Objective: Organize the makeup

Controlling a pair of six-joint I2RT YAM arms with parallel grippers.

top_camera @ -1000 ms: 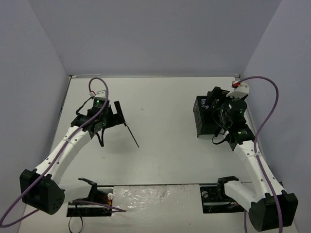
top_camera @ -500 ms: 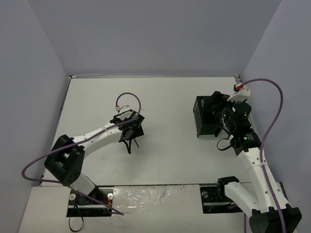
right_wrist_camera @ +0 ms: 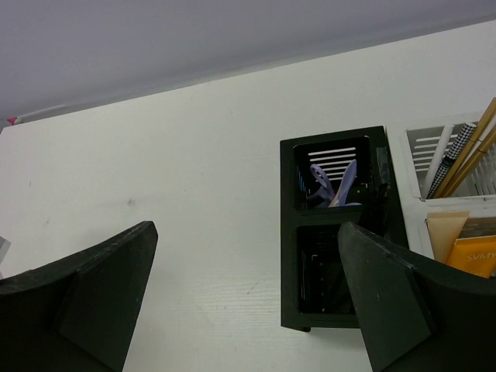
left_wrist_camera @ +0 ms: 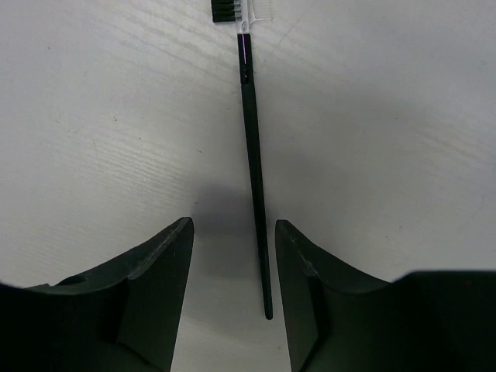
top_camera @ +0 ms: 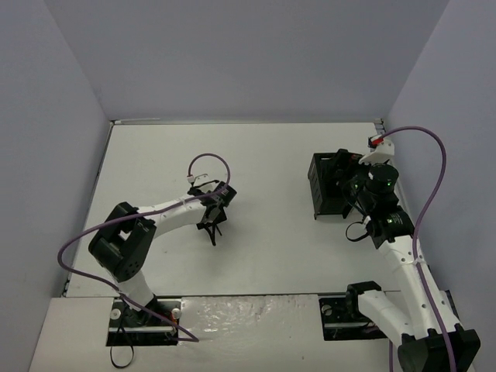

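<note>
A thin black brush (left_wrist_camera: 252,155) lies flat on the white table, its bristled head (left_wrist_camera: 240,9) at the far end. My left gripper (left_wrist_camera: 232,229) straddles its handle, jaws partly narrowed, with a gap on each side; in the top view the left gripper (top_camera: 211,227) sits low over the brush (top_camera: 215,239). My right gripper (right_wrist_camera: 248,232) is wide open and holds nothing, hovering beside the black mesh holder (right_wrist_camera: 291,232). A lavender scissor-like tool (right_wrist_camera: 329,182) stands in its far compartment. Beige sticks (right_wrist_camera: 480,132) and a checkered pencil (right_wrist_camera: 453,159) stand in the white holder (right_wrist_camera: 422,139).
The black holder (top_camera: 318,194) stands at the right of the table under my right gripper (top_camera: 341,172). An orange-and-white item (right_wrist_camera: 473,256) sits in the white holder's near part. Grey walls close the table on three sides. A shiny strip (top_camera: 248,310) runs along the near edge.
My left arm swung right from the table's left side and came down over the brush, its jaws narrowing around the handle. The right arm shifted only slightly.
</note>
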